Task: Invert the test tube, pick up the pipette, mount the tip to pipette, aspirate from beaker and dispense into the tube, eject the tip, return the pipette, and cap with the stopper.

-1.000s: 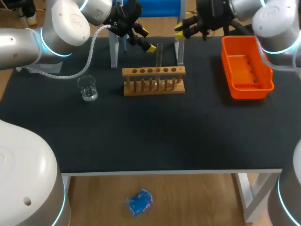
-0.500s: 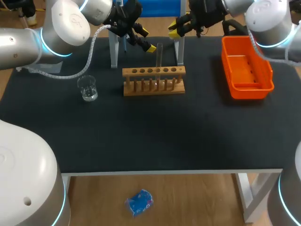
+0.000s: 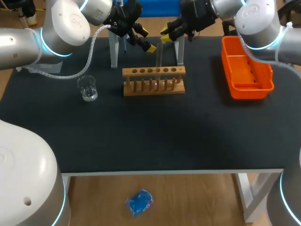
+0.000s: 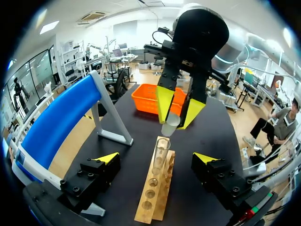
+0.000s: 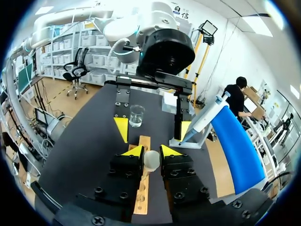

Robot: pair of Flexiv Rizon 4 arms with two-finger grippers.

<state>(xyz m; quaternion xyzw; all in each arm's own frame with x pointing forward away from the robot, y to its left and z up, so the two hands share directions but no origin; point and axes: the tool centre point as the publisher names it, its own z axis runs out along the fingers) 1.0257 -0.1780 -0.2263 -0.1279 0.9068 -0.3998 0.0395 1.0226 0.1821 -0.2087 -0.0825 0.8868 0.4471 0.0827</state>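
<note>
Just above the test tube, right tool grips the stopper, left tool wide astride: best centre on the mouth, press straight down.

No lettering, label or number is legible on the bench. The rack, beaker and orange bin show none that can be read.

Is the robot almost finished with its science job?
Nearly. Done: the test tube stands open end up in the rack. In hand: the right gripper holds the stopper just above it, left gripper open beside. Left: pressing the stopper in.
</note>
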